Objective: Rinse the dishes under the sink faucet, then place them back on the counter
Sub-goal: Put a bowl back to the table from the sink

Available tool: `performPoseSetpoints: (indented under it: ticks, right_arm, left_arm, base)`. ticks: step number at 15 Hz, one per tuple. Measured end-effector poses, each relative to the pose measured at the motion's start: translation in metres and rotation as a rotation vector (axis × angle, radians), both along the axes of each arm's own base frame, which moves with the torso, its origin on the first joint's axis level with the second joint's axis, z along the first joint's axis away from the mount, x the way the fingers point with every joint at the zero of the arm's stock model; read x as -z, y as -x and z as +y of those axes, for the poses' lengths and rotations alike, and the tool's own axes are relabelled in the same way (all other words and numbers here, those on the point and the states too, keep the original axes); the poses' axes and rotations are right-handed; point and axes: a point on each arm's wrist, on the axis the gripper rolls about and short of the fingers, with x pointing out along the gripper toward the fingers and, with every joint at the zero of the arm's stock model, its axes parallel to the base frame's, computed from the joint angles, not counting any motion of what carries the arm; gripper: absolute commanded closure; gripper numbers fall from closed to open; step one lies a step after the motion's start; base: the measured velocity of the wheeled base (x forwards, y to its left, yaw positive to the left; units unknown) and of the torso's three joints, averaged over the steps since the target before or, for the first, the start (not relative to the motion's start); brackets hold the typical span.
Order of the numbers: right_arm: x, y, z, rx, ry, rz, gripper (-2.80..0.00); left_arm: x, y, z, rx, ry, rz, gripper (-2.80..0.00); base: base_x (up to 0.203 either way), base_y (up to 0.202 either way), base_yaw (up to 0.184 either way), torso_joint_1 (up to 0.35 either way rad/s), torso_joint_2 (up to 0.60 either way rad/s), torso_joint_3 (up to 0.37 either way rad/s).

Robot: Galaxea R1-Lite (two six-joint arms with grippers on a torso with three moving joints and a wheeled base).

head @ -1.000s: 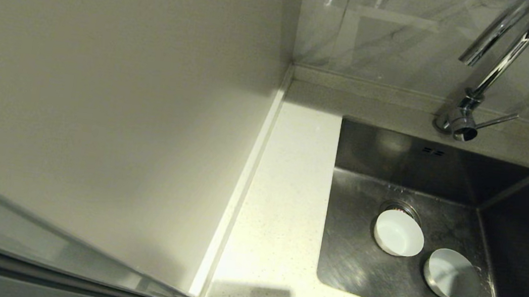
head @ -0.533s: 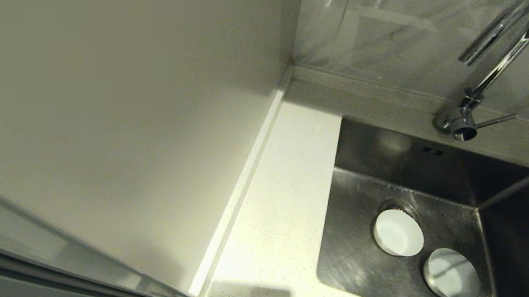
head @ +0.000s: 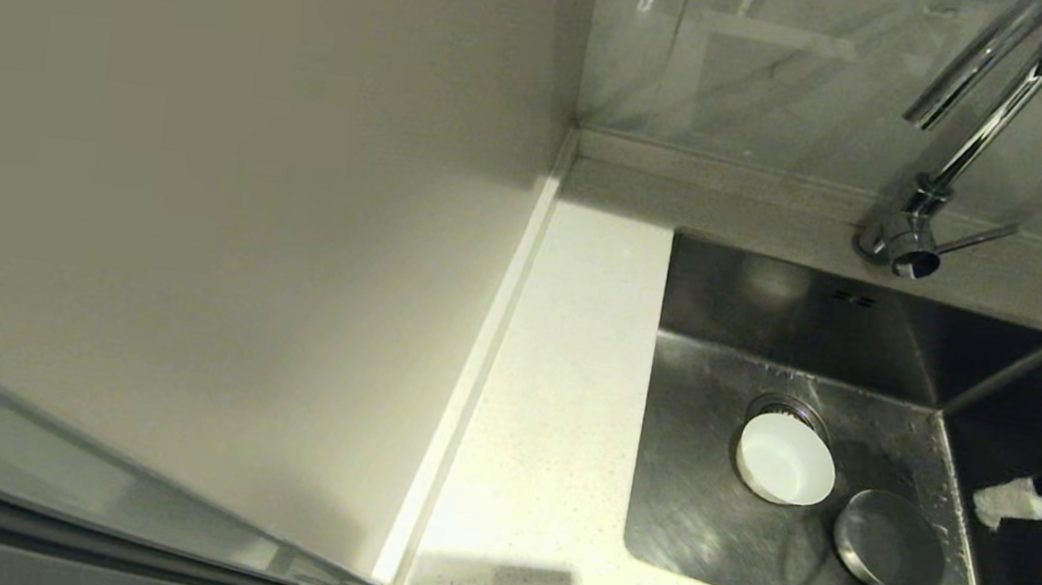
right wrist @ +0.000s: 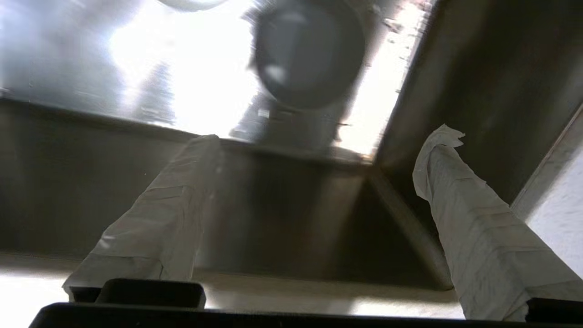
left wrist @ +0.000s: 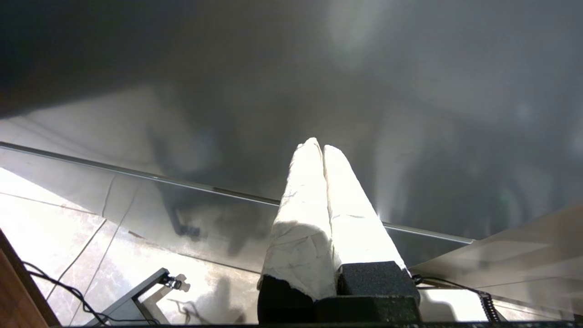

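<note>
We see the left gripper [left wrist: 323,148] parked low, its fingers pressed together and empty. In the sink [head: 710,530], a shadowed bowl [head: 890,543] sits nearest, a white bowl [head: 786,460] beyond over the drain. At right, the right gripper [right wrist: 328,132] reaches in, fingers spread wide, empty. Farthest stands the faucet [head: 982,119].
</note>
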Motion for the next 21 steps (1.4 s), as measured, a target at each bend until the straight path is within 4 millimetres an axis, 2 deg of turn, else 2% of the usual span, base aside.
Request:
performPoseSetpoints:
  ticks: [3,7,9,15,21]
  right_arm:
    - [0.028,-0.018,0.005,-0.019,0.17,-0.035,-2.8]
    - [0.044,-0.055,0.016,0.0,0.295,-0.163,-2.8]
    - [0.055,-0.067,0.02,0.033,0.334,-0.147,-2.8]
    - [0.087,-0.095,0.041,-0.044,0.271,-0.087,-2.8]
    - [0.108,-0.142,0.07,-0.076,0.209,-0.104,-2.8]
  left_arm:
    - [0.0,0.0,0.0,0.0,0.0,0.0,0.0]
    - [0.0,0.0,0.0,0.0,0.0,0.0,0.0]
    - [0.0,0.0,0.0,-0.001,0.0,0.0,0.0]
    - [0.0,0.0,0.0,0.0,0.0,0.0,0.0]
    - [0.0,0.0,0.0,0.0,0.0,0.0,0.0]
  base:
    - [0.0,0.0,0.0,0.0,0.0,0.0]
    - [0.0,0.0,0.0,0.0,0.0,0.0]
    - [0.0,0.0,0.0,0.0,0.0,0.0]
    - [0.0,0.0,0.0,0.0,0.0,0.0]
    - [0.0,0.0,0.0,0.0,0.0,0.0]
